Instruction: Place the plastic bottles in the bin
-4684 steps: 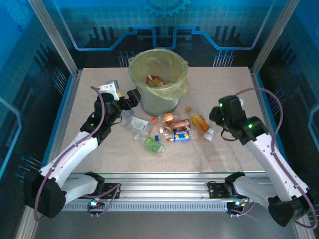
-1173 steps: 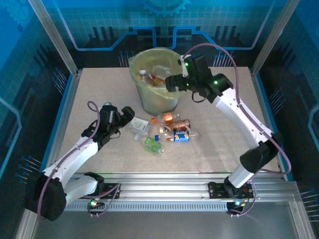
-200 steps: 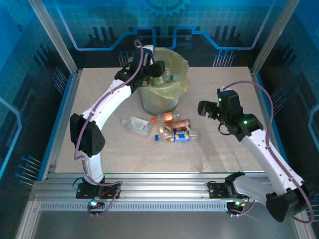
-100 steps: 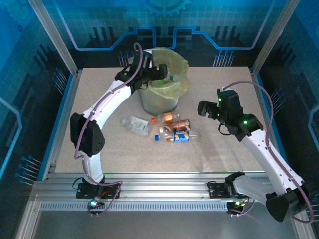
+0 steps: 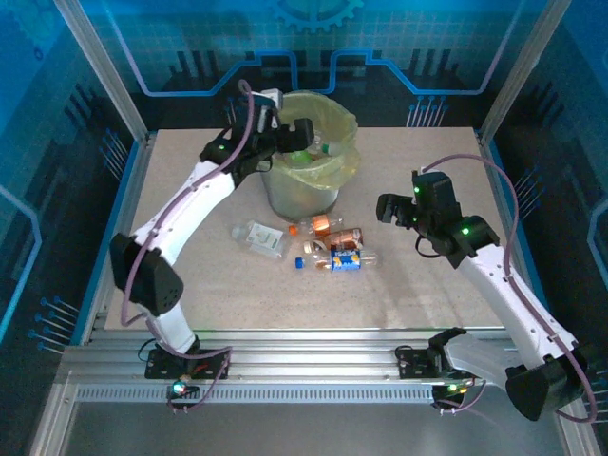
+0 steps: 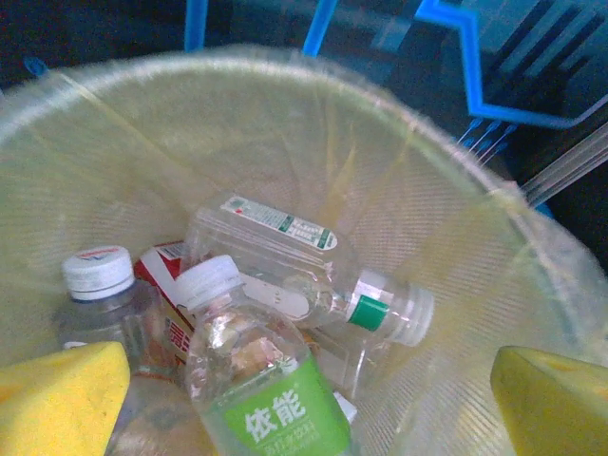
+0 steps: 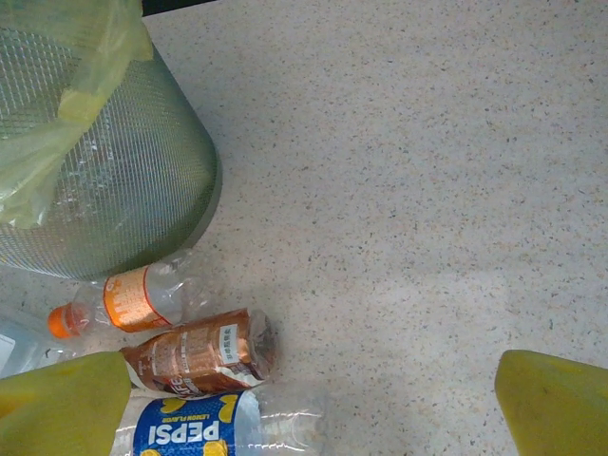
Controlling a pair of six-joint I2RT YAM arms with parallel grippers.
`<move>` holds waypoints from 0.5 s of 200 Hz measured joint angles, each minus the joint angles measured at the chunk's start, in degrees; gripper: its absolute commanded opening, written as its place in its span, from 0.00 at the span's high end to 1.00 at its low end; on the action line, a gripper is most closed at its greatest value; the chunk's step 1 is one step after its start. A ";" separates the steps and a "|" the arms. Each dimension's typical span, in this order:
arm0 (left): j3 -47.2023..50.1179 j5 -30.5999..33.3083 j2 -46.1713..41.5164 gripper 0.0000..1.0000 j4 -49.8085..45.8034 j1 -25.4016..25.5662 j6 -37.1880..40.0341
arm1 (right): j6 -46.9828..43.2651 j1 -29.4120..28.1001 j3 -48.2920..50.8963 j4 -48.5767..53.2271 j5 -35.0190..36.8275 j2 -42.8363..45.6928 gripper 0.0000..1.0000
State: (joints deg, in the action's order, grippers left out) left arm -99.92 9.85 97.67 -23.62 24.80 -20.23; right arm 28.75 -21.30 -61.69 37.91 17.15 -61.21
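Top view: left gripper (image 5: 300, 131) sits over the bin (image 5: 304, 198), upper centre, jaws wide apart and empty. Green-label bottle (image 6: 271, 404) lies in the bin on other bottles. Right gripper (image 5: 388, 207) is right of centre, spread wide, empty. Loose bottles (image 5: 328, 245) lie on the table (image 5: 427, 294) just below the bin.

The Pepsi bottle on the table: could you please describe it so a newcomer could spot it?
Find the bin at the table's far side; a cluster of bottles lies in front of it. The Pepsi bottle lies at the cluster's near edge, next to a brown-labelled bottle, and alone wears a blue label with yellow patches.
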 measured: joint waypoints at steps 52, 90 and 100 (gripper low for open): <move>12.57 3.32 -15.87 0.01 5.29 0.00 -0.96 | 0.02 0.00 0.00 0.02 -0.02 -0.17 0.00; 25.40 6.75 -23.93 0.01 7.48 0.00 -4.70 | 0.02 0.00 0.00 0.04 0.00 -0.72 0.00; 29.27 7.54 -25.86 0.01 7.61 0.00 -6.69 | 0.02 0.00 0.00 0.11 -0.02 -1.03 0.00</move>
State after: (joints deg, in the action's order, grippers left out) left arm -70.65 17.39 71.81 -16.01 24.80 -26.92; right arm 28.77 -21.30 -61.69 38.02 17.12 -62.24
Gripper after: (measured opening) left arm 0.989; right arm 0.997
